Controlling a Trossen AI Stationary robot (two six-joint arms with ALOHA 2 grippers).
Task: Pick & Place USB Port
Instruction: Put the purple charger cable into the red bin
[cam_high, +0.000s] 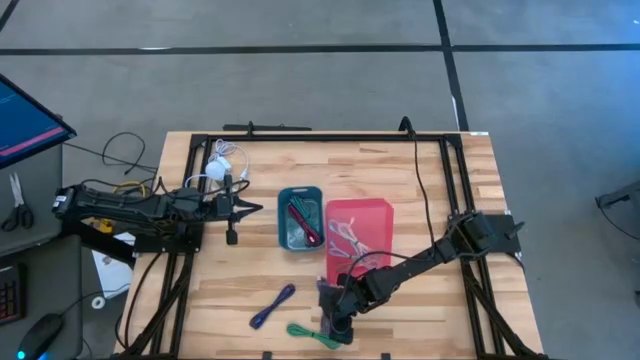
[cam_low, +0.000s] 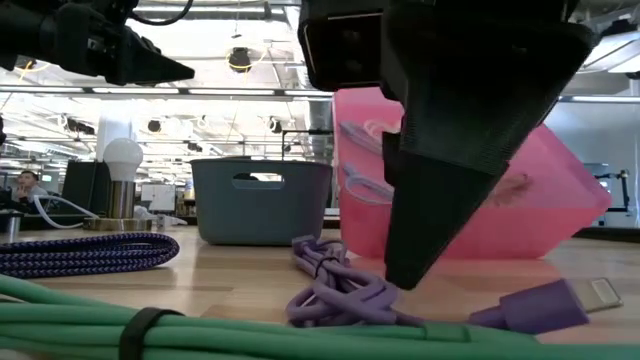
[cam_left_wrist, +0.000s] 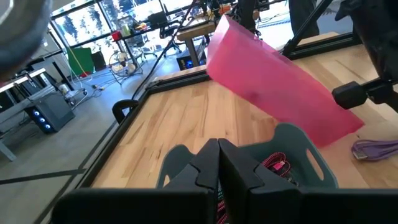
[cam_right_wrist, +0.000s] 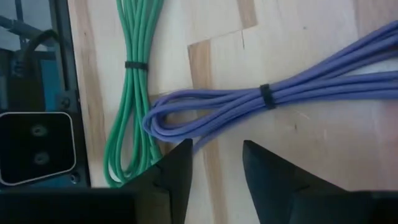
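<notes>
A light purple USB cable (cam_right_wrist: 261, 99), bundled with a dark tie, lies on the wood near the table's front edge, its plug (cam_low: 560, 300) beside it. A green bundled cable (cam_right_wrist: 134, 74) lies next to it. My right gripper (cam_right_wrist: 217, 163) is open, pointing down, low over the purple cable's looped end (cam_low: 335, 290); it also shows in the high view (cam_high: 336, 322). My left gripper (cam_left_wrist: 217, 169) is shut and empty, held above the table just left of the teal bin (cam_high: 300, 218). My right gripper's open fingers (cam_low: 405, 275) come down from above beside the light purple cable's looped end (cam_right_wrist: 163, 121). I cannot tell whether a fingertip touches the cable. The cable lies flat on the table.
The teal bin holds red and dark cables. A pink tray (cam_high: 372, 215) with a white cable lies right of it. A dark purple braided cable (cam_high: 272, 305) lies at the front left. A white plug and cable (cam_high: 215, 170) lie at the far left.
</notes>
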